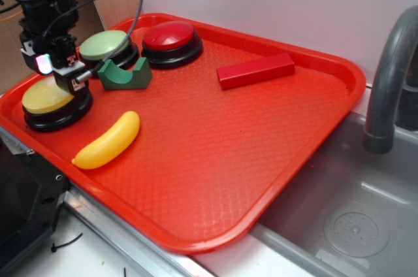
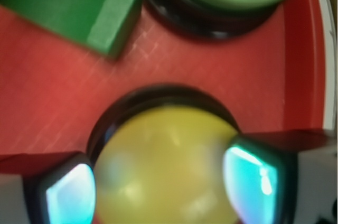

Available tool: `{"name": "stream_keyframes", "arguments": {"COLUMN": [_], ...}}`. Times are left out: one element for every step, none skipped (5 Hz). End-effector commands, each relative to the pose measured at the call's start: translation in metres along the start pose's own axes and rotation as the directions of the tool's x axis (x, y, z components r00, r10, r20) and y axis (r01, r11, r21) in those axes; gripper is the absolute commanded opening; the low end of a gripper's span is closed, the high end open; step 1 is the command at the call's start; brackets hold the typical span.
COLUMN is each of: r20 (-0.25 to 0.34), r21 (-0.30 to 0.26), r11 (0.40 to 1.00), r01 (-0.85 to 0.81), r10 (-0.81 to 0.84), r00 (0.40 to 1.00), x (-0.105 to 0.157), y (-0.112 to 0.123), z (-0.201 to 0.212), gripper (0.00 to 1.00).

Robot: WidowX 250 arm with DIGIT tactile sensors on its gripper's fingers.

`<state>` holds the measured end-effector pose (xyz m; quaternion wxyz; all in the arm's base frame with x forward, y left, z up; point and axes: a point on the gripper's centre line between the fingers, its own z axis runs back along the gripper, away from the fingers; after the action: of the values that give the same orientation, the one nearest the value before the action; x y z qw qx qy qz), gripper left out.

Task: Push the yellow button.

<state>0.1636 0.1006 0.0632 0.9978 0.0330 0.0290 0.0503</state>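
The yellow button (image 1: 46,98) has a pale yellow domed cap on a black base and stands at the tray's left corner. My gripper (image 1: 57,71) hangs right over its far edge, very close to the cap; contact cannot be told. In the wrist view the yellow button (image 2: 163,166) fills the space under my gripper (image 2: 161,189). One glowing fingertip (image 2: 71,195) sits at its left and the other at its right, well apart. The gripper is open and holds nothing.
A light green button (image 1: 104,45) and a red button (image 1: 168,35) stand at the back of the red tray (image 1: 215,153). A green block (image 1: 124,76) lies just behind the yellow button, with a toy banana (image 1: 108,140) in front and a red block (image 1: 255,70) farther right. A sink (image 1: 339,218) and faucet (image 1: 392,74) are at right.
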Motion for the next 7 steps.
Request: {"name": "stream_keyframes", "arguments": {"r20": [0.080, 0.056, 0.060, 0.081, 0.091, 0.094, 0.106], "r21": [0.041, 0.036, 0.040, 0.046, 0.045, 0.047, 0.041], "r11": [0.998, 0.999, 0.999, 0.998, 0.998, 0.999, 0.999], "r01": [-0.044, -0.025, -0.031, -0.038, -0.037, -0.024, -0.030], "r10": [0.041, 0.023, 0.029, 0.034, 0.032, 0.020, 0.025], "r00": [0.996, 0.998, 0.998, 0.996, 0.995, 0.995, 0.994], "x": [0.007, 0.009, 0.008, 0.007, 0.007, 0.006, 0.006], "y": [0.011, 0.004, -0.001, -0.001, -0.002, -0.004, -0.004], "z": [0.033, 0.045, 0.054, 0.061, 0.066, 0.072, 0.078], "gripper": [1.00, 1.00, 1.00, 1.00, 1.00, 1.00, 1.00]}}
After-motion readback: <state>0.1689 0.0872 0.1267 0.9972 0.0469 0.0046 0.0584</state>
